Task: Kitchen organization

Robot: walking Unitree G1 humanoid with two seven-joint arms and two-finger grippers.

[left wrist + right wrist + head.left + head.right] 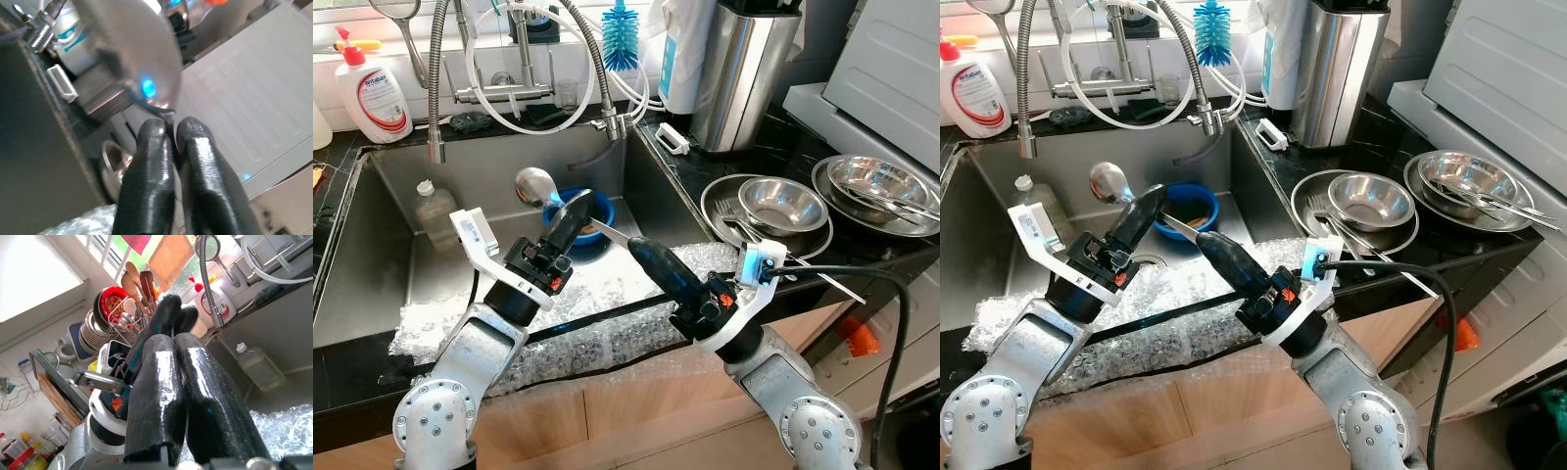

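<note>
Steel ladle [540,186] is pinched in left claw [576,208] over the sink [372,255], handle meeting right claw [646,257], fingers closed on the handle's end; keep it level, move slow toward bench bowls [783,204]

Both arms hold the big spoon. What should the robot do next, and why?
Probably open the right tool. It and the left tool are both shut on the big spoon by its handle over the sink, so one must release before the other can carry it, perhaps toward the metal bowls.
</note>
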